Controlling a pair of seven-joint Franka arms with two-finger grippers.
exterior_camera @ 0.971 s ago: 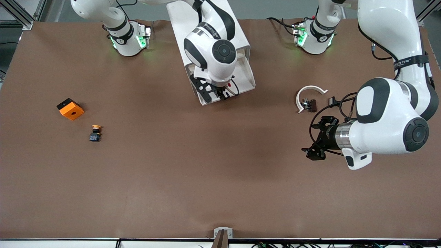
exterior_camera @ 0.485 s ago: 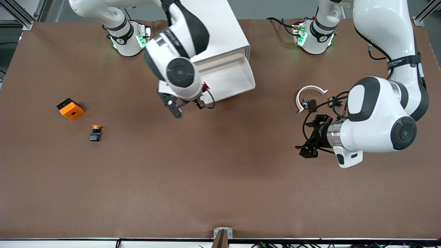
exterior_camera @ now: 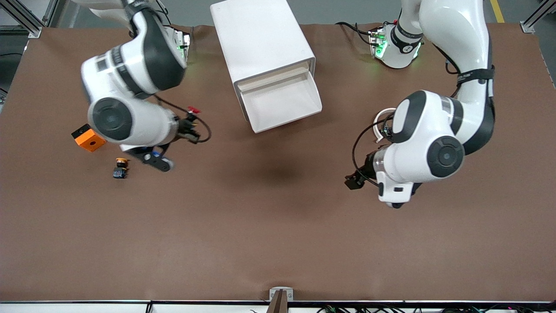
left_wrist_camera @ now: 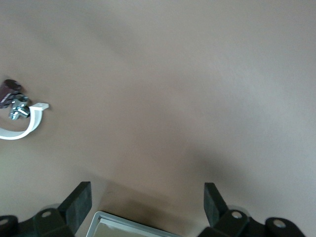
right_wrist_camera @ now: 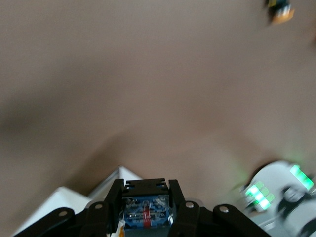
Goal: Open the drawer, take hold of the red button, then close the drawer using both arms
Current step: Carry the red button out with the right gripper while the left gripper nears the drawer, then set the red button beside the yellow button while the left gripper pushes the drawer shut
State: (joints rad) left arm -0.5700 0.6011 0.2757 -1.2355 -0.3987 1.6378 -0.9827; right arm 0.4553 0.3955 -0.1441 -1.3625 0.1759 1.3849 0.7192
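The right pincer (right_wrist_camera: 146, 210) is clenched on the button (right_wrist_camera: 145, 212), whose dark blue body with a red stripe sits squeezed between the two black fingers in the right wrist view; in the front view that pincer (exterior_camera: 157, 157) hangs above the brown surface (exterior_camera: 278, 226) toward the right arm's end, between the open drawer and the corner where the small parts lie. Just beside it on the surface are the orange-capped button (exterior_camera: 120, 168) and, a little farther from the front camera, the orange cube (exterior_camera: 88, 138) with a hole in its top, part of it hidden by the arm. The left pincer (left_wrist_camera: 148, 200) is released, its two fingers spread wide with bare surface between them; in the front view it (exterior_camera: 355, 181) hovers over the surface toward the left arm's end. Near it lies a white curved clip (left_wrist_camera: 22, 126) with a small metal-and-dark piece at one end. At the middle of the edge where the robots' bases stand, a white cabinet (exterior_camera: 260, 39) has its drawer (exterior_camera: 282, 102) pulled out toward the front camera.
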